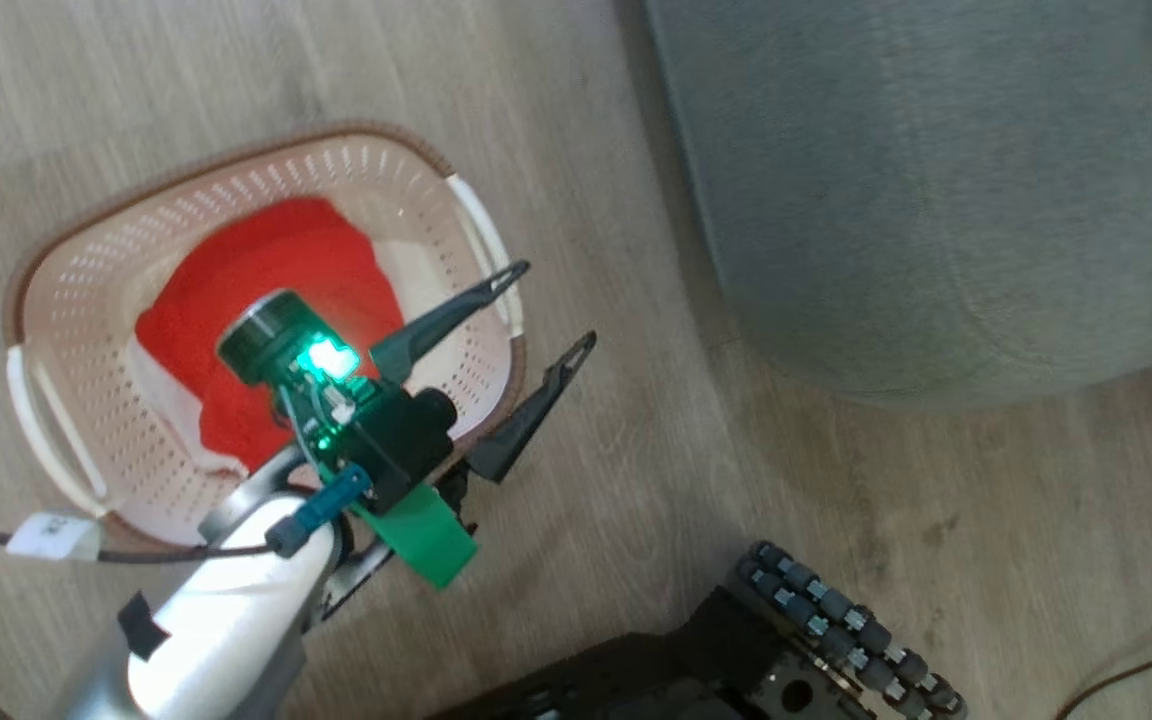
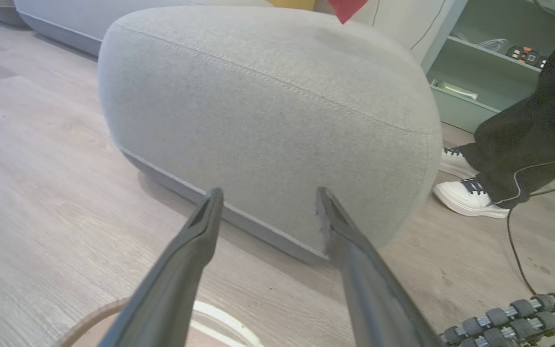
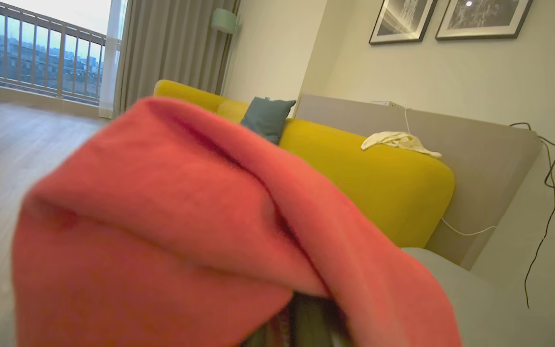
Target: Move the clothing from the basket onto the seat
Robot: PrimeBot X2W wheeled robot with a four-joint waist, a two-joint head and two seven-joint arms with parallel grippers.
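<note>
Seat (image 1: pixel 936 180), grey-green and rounded, sits on the wood floor (image 1: pixel 636 450) at the head view's upper right. Left of it stands the basket (image 1: pixel 66 300), its long axis running handle to handle and sloping up toward the seat. Red clothing (image 1: pixel 266 290) lies inside. The left gripper (image 1: pixel 554 304) hangs over the basket's right rim, fingers spread and empty, pointing at the seat. A red garment (image 3: pixel 186 217) drapes over the right gripper (image 3: pixel 306 323), hiding its fingers, so I cannot tell its grip.
</note>
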